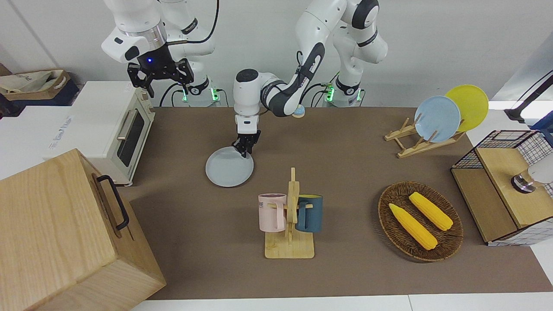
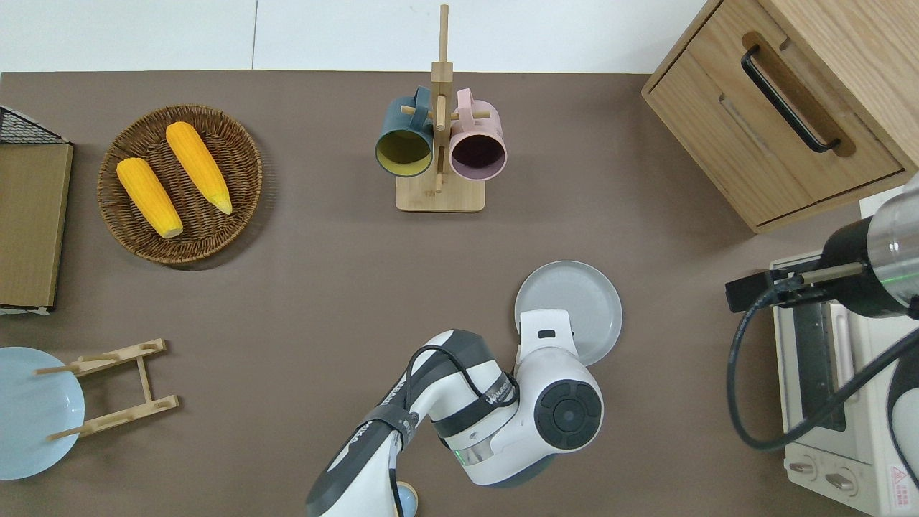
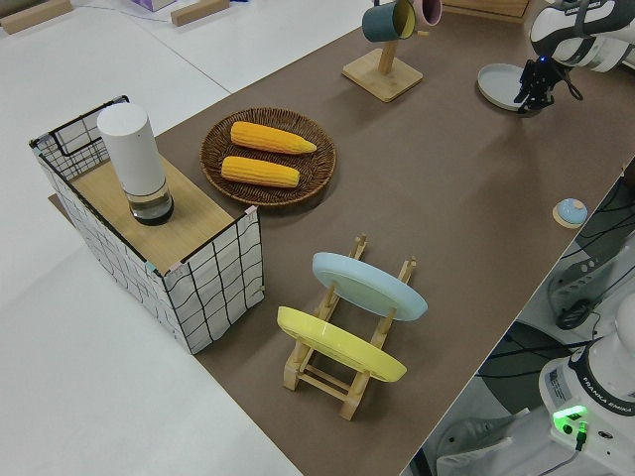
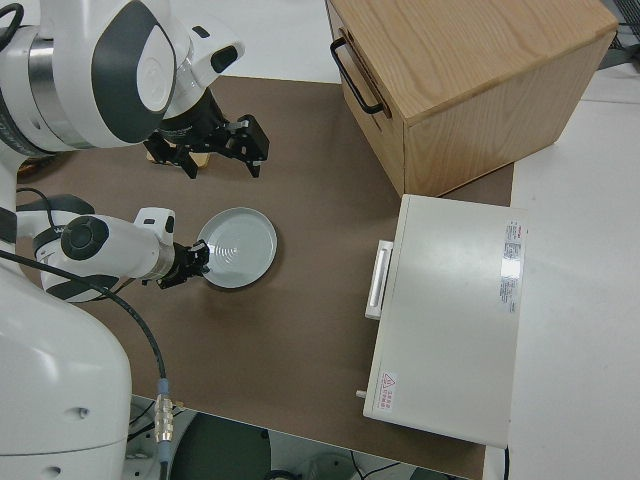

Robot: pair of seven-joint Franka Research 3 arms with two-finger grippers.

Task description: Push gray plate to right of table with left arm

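The left arm [image 1: 298, 82] is reaching down to the plate [image 1: 229, 167], which is lying flat on the table [image 1: 345, 172] toward the right arm's end, nearer to the robots than the mug rack [image 1: 290, 216]. The left gripper [image 1: 245, 149] is pointing straight down at the plate's rim on the side nearest the robots and appears to be touching it there. Its fingers have nothing between them; whether they are fully closed cannot be told. The plate is sitting well apart from the toaster oven [image 1: 113, 129] and the wooden drawer box [image 1: 65, 233] at the right arm's end of the table. A basket [image 1: 420, 221] holding two corn cobs [image 1: 421, 218] is resting toward the left arm's end, with a plate rack [image 1: 421, 139] nearer to the robots carrying a blue plate [image 1: 437, 119] and a yellow plate [image 1: 468, 106]. The right arm [image 1: 142, 39] is parked; its gripper [image 1: 160, 77] is hanging with the fingers spread wide and empty.
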